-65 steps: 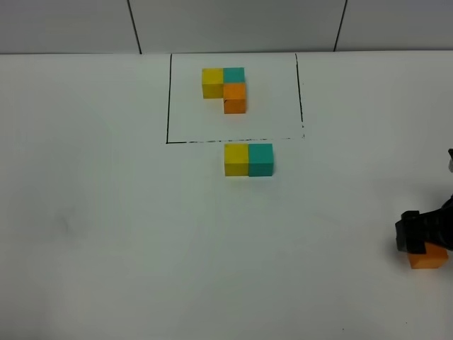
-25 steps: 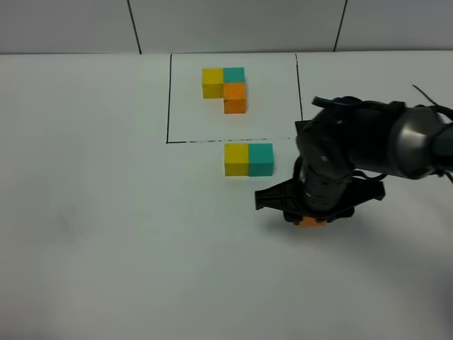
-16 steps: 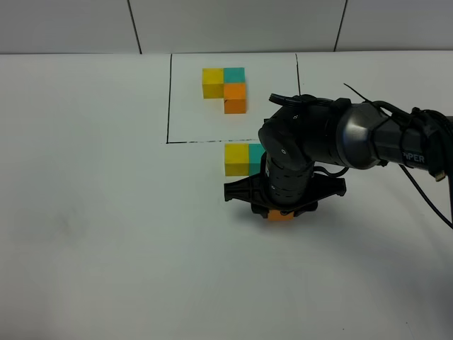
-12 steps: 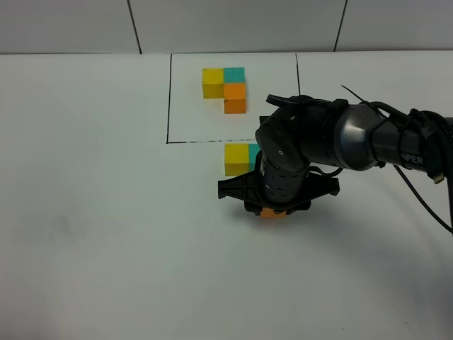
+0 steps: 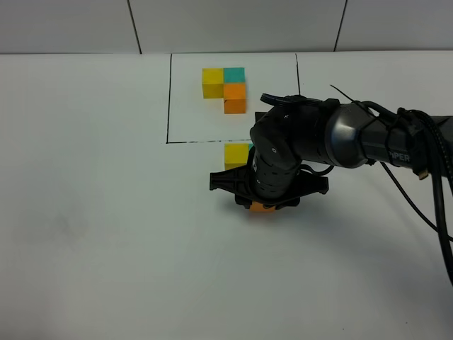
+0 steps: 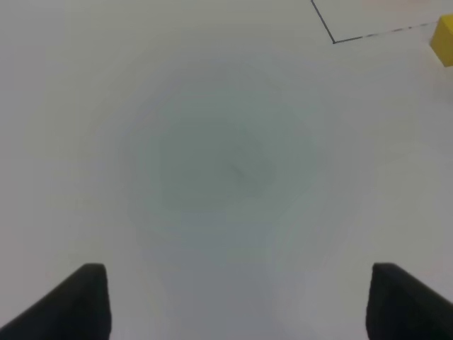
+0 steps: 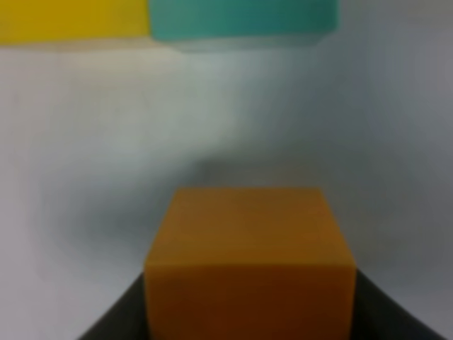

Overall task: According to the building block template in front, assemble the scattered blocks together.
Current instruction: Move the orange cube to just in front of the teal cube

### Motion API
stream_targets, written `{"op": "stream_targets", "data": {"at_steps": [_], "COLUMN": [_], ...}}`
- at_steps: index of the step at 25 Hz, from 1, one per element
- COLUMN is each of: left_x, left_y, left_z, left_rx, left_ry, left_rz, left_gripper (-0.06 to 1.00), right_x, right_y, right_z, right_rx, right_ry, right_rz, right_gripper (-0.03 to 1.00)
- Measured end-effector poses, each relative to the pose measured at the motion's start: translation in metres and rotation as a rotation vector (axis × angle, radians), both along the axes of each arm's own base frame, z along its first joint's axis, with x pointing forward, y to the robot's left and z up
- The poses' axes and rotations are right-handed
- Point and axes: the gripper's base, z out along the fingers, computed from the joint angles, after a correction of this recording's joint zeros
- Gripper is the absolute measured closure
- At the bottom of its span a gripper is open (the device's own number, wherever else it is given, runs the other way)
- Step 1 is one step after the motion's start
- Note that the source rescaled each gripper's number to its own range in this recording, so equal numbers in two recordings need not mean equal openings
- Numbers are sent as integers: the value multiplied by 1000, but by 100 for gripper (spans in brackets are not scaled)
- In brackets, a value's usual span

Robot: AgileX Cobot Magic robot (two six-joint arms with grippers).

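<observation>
Now the right gripper (image 5: pixel 263 204) is clamped shut on the orange cube (image 7: pixel 249 241). The teal cube (image 7: pixel 241 18) lies straight ahead of it, squarely in line, with a gap between. The yellow cube (image 7: pixel 71 18) touches the teal cube's side.

**Layout relative to the marked rectangle (image 5: pixel 168 99) on the table (image 5: pixel 85 227).** The building block template (image 5: pixel 225 88) lies inside the rectangle, toward its far edge. Two scattered blocks (image 5: pixel 236 157) sit side by side, touching, just outside its near edge. The right-hand one is largely hidden behind the right arm (image 5: pixel 333 134). The third block (image 5: pixel 262 208) sits nearer the viewer, apart from the pair and in line with its right-hand member, between the fingers of the right gripper (image 5: pixel 265 203).
</observation>
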Motion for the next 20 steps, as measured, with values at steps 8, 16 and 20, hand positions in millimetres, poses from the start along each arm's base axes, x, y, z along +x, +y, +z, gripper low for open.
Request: {"op": "stream_targets", "data": {"at_steps": [8,16,20], "left_x": [0,0,0], "left_y": [0,0,0], "left_z": [0,0,0], "left_rx": [0,0,0], "left_ry": [1,0,0], "left_rz": [0,0,0], "left_gripper": [27,27,27], "right_x": [10,19,20], "right_y": [5,12,13], "right_z": [-16,-18,-20], "right_rx": [-57,-70,-77], "right_ry": [24,25,31], "right_rz": [18,38,42], "right_gripper": [96,97,97]}}
